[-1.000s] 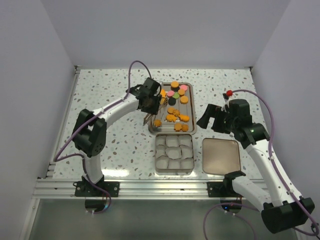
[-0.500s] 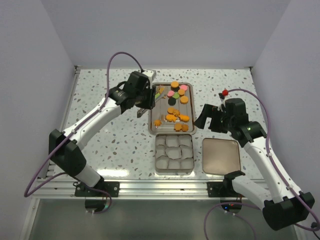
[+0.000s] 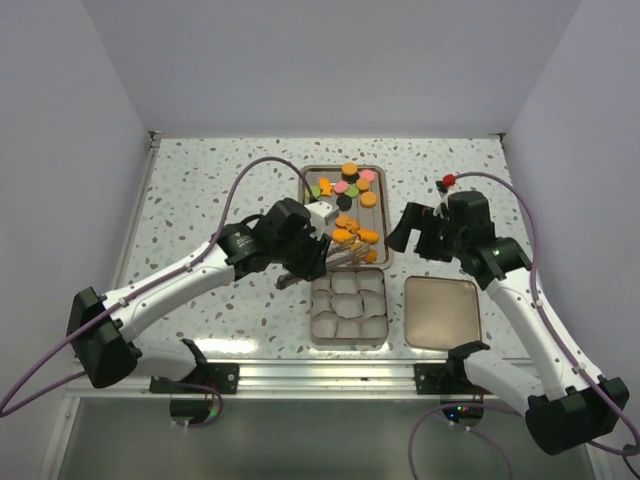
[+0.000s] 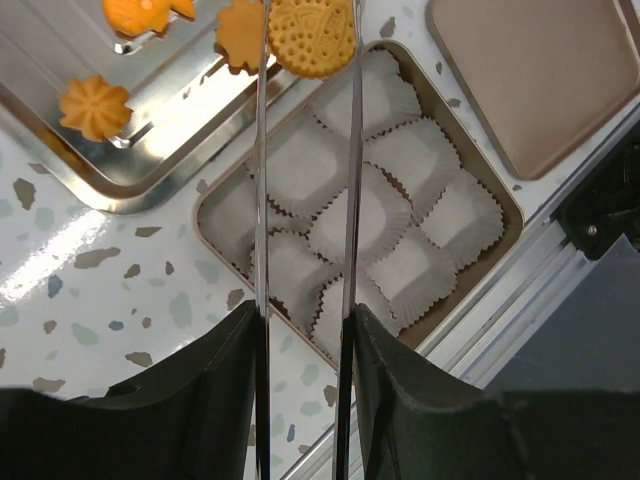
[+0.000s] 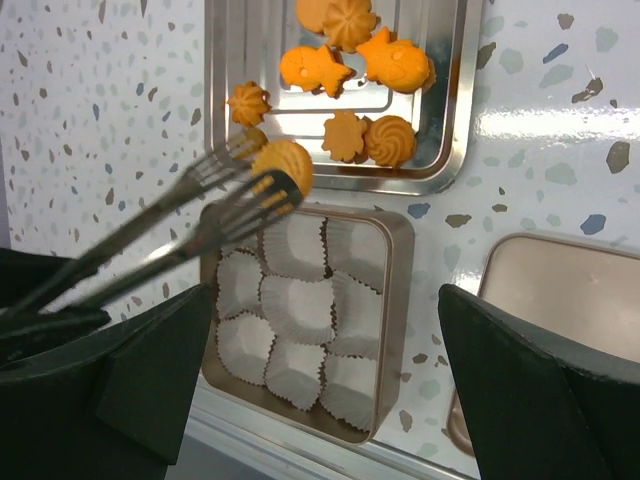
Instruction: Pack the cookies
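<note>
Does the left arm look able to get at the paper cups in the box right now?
Probably yes: the left gripper holds the tongs with a round cookie near the box's far edge, and nothing covers the paper cups.

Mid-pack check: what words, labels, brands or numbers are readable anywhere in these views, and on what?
No text can be read.
Round cookie in the tongs: embossed marks on its face, too blurred to read.
Steel tray, box of paper cups, tan lid: no print visible.
</note>
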